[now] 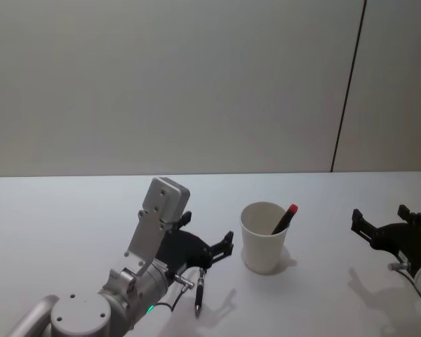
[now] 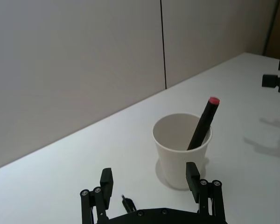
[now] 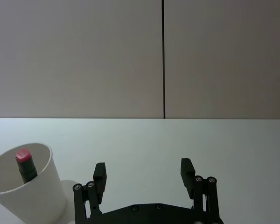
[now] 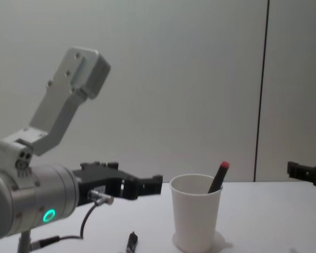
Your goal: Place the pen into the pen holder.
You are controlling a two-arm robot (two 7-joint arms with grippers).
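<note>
A white table (image 1: 70,210) runs back to a plain grey wall (image 1: 161,84), which a dark vertical seam (image 1: 347,84) splits towards the upper right of the head view.

The pen holder (image 1: 263,242), a white paper cup, stands upright on the table a little right of centre in the lower half of that frame. A black, red-capped pen (image 1: 283,219) stands in it. It leans against the right side of the rim with its cap above the edge.

A second pen (image 1: 198,296), dark, lies flat on the table left of the cup, close to the bottom edge of the head view.

The left gripper (image 2: 149,174) hangs just left of the cup, level with its upper half in the chest view. Its fingers are spread wide, hold nothing and point towards the cup. The second pen lies below them, apart from the fingertips.

The right gripper (image 3: 143,167) sits at the right edge of the head view, well apart from the cup. Its fingers are also spread wide and hold nothing.

Nothing stands between either gripper and the cup.
</note>
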